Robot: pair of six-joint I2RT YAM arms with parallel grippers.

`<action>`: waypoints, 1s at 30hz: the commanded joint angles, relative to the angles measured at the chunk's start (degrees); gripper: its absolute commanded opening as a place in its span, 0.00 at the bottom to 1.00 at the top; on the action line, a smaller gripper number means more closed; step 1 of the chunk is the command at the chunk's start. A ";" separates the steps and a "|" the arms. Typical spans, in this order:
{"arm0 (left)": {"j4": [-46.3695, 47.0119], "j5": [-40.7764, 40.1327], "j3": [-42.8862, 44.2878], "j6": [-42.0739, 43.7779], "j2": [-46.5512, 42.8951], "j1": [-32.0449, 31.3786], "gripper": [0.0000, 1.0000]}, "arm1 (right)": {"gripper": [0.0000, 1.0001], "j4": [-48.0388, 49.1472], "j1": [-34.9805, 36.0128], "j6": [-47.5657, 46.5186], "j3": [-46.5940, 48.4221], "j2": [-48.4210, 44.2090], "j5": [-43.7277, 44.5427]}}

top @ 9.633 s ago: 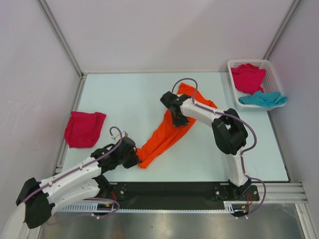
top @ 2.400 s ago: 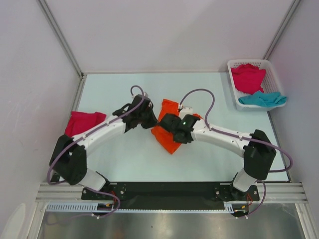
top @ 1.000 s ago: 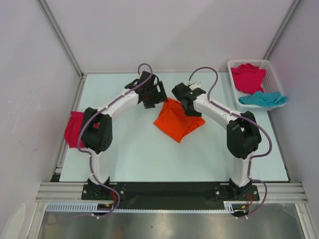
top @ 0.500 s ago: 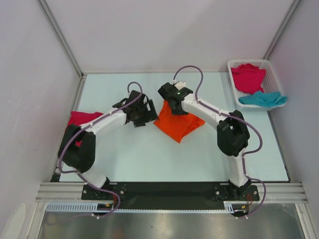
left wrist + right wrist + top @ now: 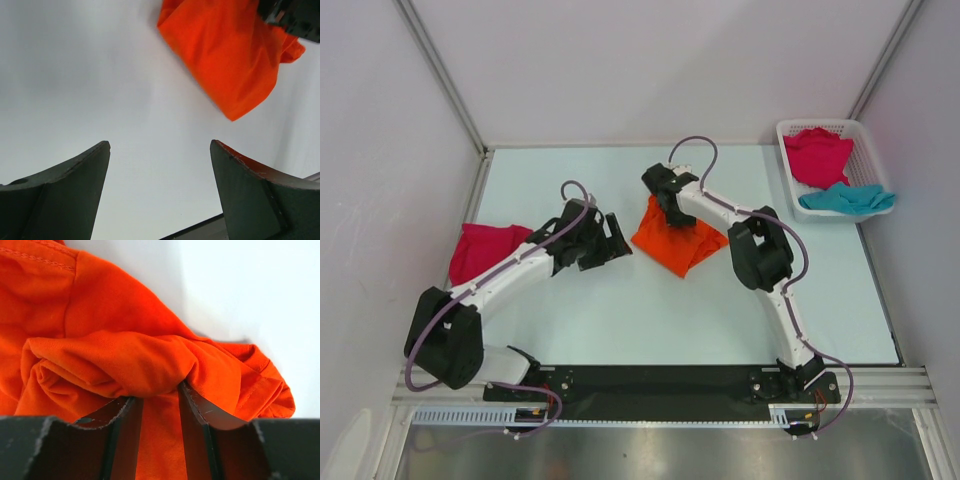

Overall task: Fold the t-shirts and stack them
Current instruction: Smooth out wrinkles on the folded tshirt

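Compared with half a second before, the left tool (image 5: 613, 244) had drawn back from the orange t-shirt (image 5: 685, 250), fingers wide and empty. The right tool (image 5: 675, 212) pinched a fold at its far edge, mid-surface (image 5: 620, 320). We counted one orange t-shirt and two pink t-shirts, one left (image 5: 485, 258) and one in the basket (image 5: 785, 130) with one teal t-shirt (image 5: 845, 200).

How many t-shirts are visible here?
4: the orange shirt in the middle of the table, a magenta shirt at its left edge, a second magenta shirt and a teal shirt in the basket. More may hide underneath.
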 commanded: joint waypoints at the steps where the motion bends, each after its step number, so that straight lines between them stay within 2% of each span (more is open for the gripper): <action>1: 0.83 -1.11 -2.56 -0.83 -1.99 -0.76 0.86 | 0.39 1.16 -2.24 -2.59 6.46 3.19 1.97; 7: 0.84 -1.37 -3.36 -1.36 -1.81 -1.55 0.86 | 0.39 -0.94 -2.33 -2.25 9.03 2.50 2.06; 11: 0.84 -1.72 -2.92 -1.28 -1.55 -1.72 0.86 | 0.39 -0.16 -1.19 -0.67 4.65 -1.19 2.06; 17: 0.84 -1.81 -2.92 -1.45 -0.93 -2.16 0.86 | 0.39 0.19 0.05 0.04 3.84 -4.45 2.32; 23: 0.92 -1.90 -3.09 -1.54 -0.67 -2.43 0.86 | 0.40 -0.51 0.13 -0.40 6.57 -3.67 2.41; 30: 0.57 -2.16 -3.01 -1.19 -1.28 -2.43 0.86 | 0.40 -0.86 -1.80 -2.50 12.27 2.56 2.41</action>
